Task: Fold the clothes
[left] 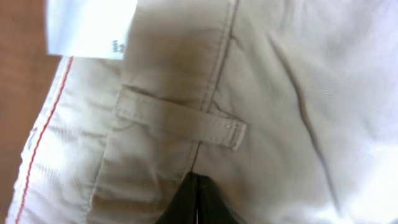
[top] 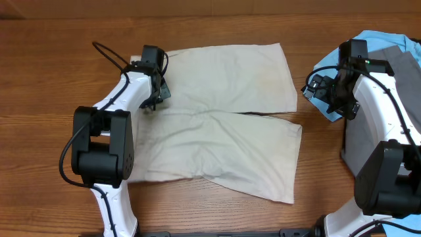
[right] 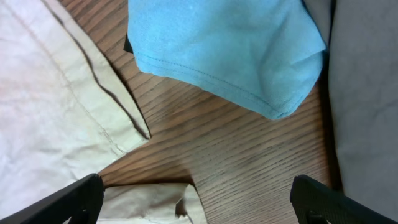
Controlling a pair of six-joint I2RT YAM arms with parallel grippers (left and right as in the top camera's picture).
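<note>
The clothes, pale beige shorts (top: 223, 125), lie spread flat on the wooden table with both legs pointing right. My left gripper (top: 156, 92) sits at the waistband on the left and is shut, pinching the fabric. In the left wrist view its black fingertips (left: 196, 202) meet just below a belt loop (left: 180, 121), with a white tag (left: 90, 28) at top left. My right gripper (top: 317, 89) hovers open just right of the upper leg's hem. Between its fingers (right: 68, 199) are only bare wood and a hem corner (right: 155, 202).
A light blue shirt (top: 325, 66) (right: 230, 56) and grey trousers (top: 395, 49) (right: 367, 93) lie piled at the right edge under the right arm. Bare wood table (top: 52, 66) surrounds the shorts.
</note>
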